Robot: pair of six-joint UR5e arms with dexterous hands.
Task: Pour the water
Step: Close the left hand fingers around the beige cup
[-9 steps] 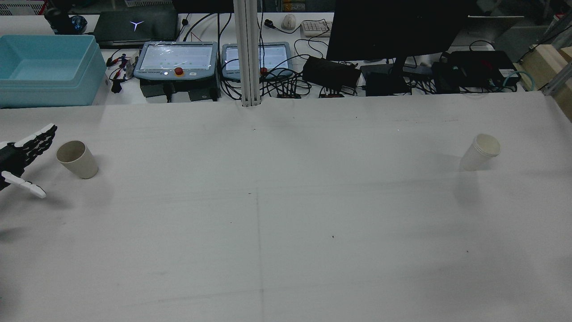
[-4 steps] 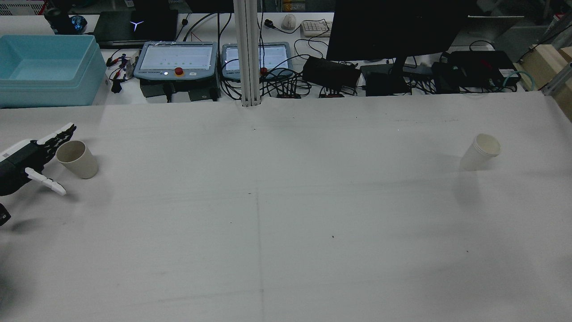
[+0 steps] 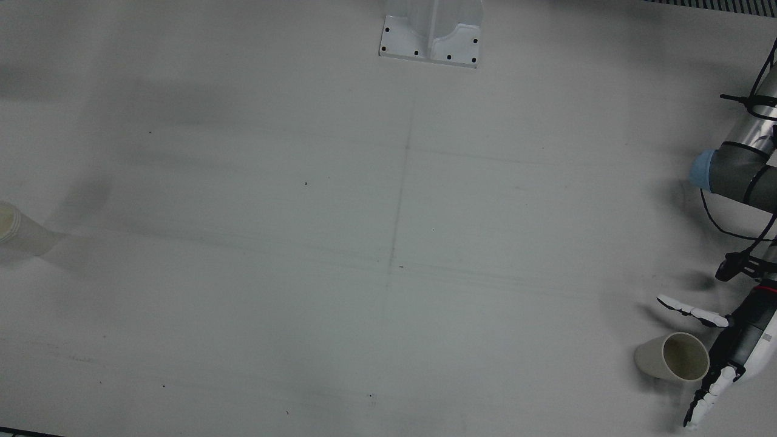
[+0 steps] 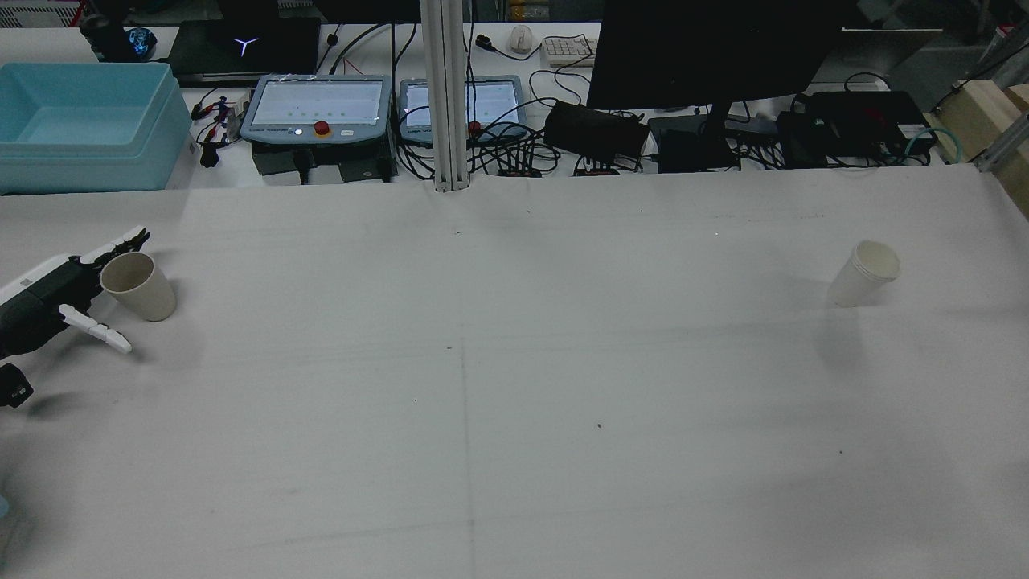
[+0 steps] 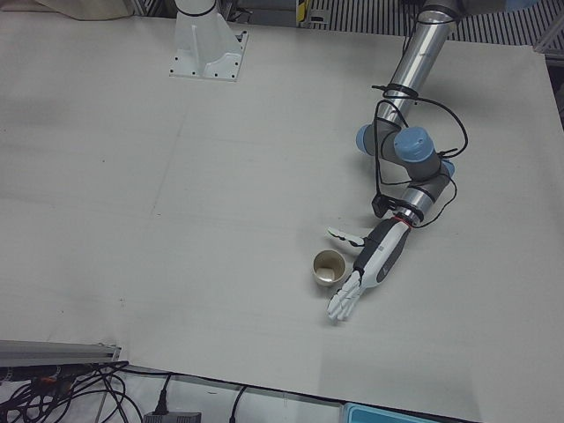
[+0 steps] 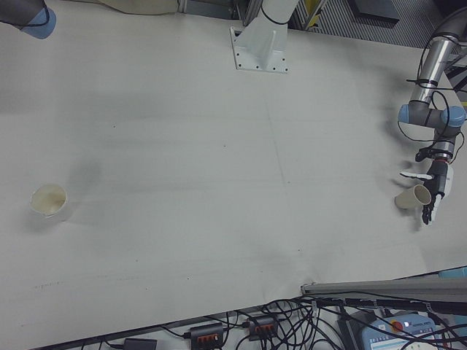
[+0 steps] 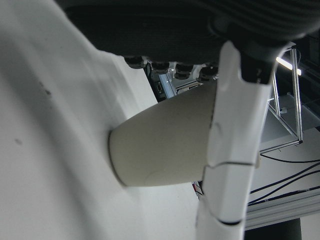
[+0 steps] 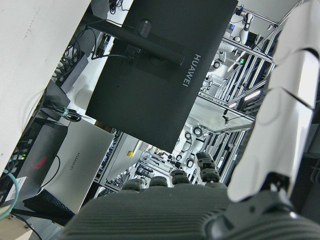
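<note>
White table fills the scene. Left hand, fingers spread, flanks the upright beige paper cup at the table's far left without gripping it. Right-front view shows the white paper cup's interior. Right hand holds nothing, its fingers apart.

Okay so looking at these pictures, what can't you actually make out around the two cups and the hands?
- Contact between left hand and beige cup: unclear in every view; in the left hand view, one finger crosses the cup.
- White cup: cut off by the front view's left edge.
- Water in either cup: too small to tell.
- Right hand: only its own camera shows it; it holds nothing.
</note>
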